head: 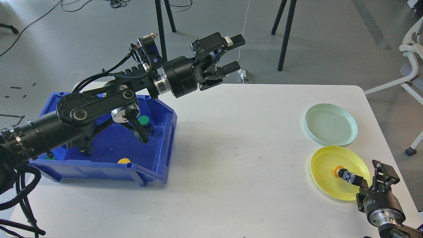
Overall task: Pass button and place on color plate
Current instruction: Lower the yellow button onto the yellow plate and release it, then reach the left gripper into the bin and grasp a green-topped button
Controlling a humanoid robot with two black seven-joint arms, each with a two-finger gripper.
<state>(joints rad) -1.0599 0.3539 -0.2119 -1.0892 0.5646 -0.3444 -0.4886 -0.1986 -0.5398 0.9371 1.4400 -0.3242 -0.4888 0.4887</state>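
Two plates lie ahead of the right hand (360, 180): a yellow plate (325, 165) holding one orange button (337, 171) at its fingertip, a pale green plate (330, 124) beyond. Its grip I cannot tell. The left hand (233, 54) hovers spread and bare above the worktop (231, 148). The blue bin (158, 145) below it shows three partly hidden buttons.

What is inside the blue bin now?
In the blue bin I see a green button, a yellow button near the front wall and another green one at the left. The left arm covers the middle.
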